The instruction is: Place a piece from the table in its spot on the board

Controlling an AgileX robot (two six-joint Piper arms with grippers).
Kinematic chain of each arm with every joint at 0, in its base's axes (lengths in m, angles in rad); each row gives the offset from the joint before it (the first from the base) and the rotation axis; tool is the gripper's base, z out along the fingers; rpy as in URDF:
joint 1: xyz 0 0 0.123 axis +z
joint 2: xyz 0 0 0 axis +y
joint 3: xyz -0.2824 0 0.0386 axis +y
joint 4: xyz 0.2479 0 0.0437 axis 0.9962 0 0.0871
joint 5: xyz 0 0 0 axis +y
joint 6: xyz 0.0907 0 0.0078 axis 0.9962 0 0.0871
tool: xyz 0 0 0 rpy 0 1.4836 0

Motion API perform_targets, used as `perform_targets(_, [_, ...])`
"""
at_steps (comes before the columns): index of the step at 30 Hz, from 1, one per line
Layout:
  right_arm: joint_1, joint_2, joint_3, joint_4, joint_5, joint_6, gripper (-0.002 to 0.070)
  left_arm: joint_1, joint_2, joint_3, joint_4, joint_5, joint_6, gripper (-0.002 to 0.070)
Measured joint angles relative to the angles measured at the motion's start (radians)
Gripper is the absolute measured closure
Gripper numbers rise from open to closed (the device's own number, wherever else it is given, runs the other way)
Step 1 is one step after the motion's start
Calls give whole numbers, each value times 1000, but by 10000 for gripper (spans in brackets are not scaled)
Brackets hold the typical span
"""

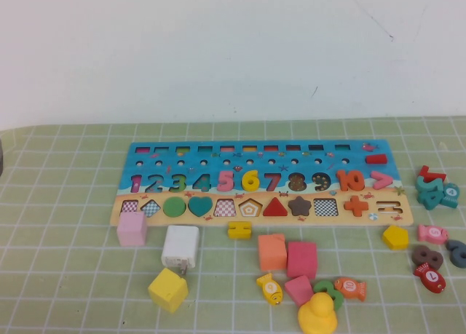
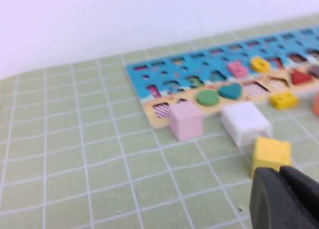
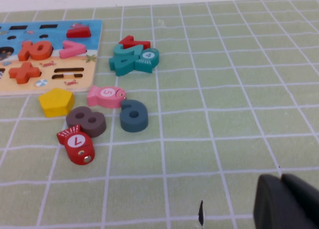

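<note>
The yellow digit 6 piece (image 1: 250, 180) lies in its slot on the blue board (image 1: 145, 153), between the pink 5 and the red 7. The left wrist view shows the piece (image 2: 260, 64) on the board (image 2: 149, 92) too. My left gripper (image 2: 279, 172) is shut on nothing, well above the table (image 2: 75, 154), just short of a yellow cube (image 2: 270, 154). My right gripper (image 3: 280, 178) is also shut and empty, over bare table (image 3: 224, 114) to the right of the board's end (image 3: 50, 87). Neither gripper shows in the high view.
In front of the board stand pink (image 1: 132, 228), white (image 1: 180, 247), yellow (image 1: 168, 289), orange (image 1: 271, 252) and magenta (image 1: 301, 260) blocks, a yellow duck (image 1: 317, 314) and small fish. To the right lie loose digits (image 3: 133, 115), fish (image 3: 76, 143) and a yellow pentagon (image 3: 56, 102).
</note>
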Motion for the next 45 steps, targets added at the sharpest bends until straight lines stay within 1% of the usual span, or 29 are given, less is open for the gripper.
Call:
perform_targets(4, [0, 0, 0, 0, 0, 0, 678, 76, -20, 141, 26, -128, -121, 676])
perform_targets(7, [0, 0, 0, 0, 0, 0, 678, 171, -20, 225, -14, -212, -178, 676])
perform_targets(10, [0, 0, 0, 0, 0, 0, 678, 262, -20, 279, -52, -290, -183, 676])
perform_targets(12, [0, 0, 0, 0, 0, 0, 678, 305, -20, 283, -67, -310, -179, 676])
perform_targets(14, [0, 0, 0, 0, 0, 0, 678, 335, -20, 286, -75, -314, -168, 676])
perform_targets(16, [0, 0, 0, 0, 0, 0, 678, 354, -20, 286, -90, -318, -116, 676])
perform_targets(18, [0, 0, 0, 0, 0, 0, 678, 358, -20, 286, -124, -321, -40, 676])
perform_targets(21, [0, 0, 0, 0, 0, 0, 678, 358, -20, 286, -211, -314, 108, 676])
perform_targets(24, [0, 0, 0, 0, 0, 0, 678, 348, -20, 286, -251, -277, 178, 676])
perform_targets(30, [0, 0, 0, 0, 0, 0, 678, 299, -20, 286, -260, -261, 221, 676])
perform_targets(45, [0, 0, 0, 4, 0, 0, 678, 297, -20, 286, -273, -261, 229, 676])
